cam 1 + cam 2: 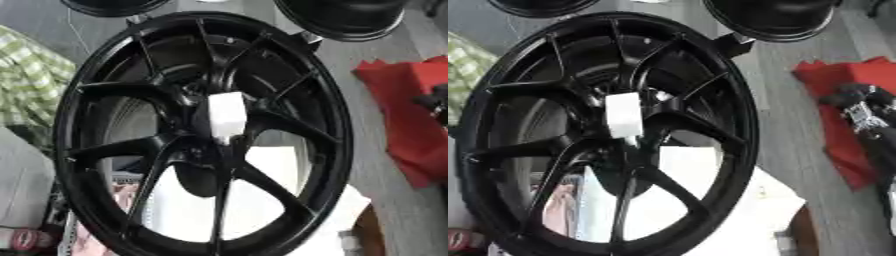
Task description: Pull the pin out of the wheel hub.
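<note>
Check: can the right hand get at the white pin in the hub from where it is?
Probably yes. The right hand sits off to the right over the red cloth, and the white pin juts from the wheel hub toward the camera with nothing covering it.

So the wheel hub [203,132] lies face up and fills most of the view, with the pin [226,116] sticking out at its centre where the spokes meet. Two more rims [773,17] sit behind it at the top edge. Off to the right there's a cloth [846,115] on the floor, and the robot's right hand [859,107] shows over it, well apart from the hub.
</note>
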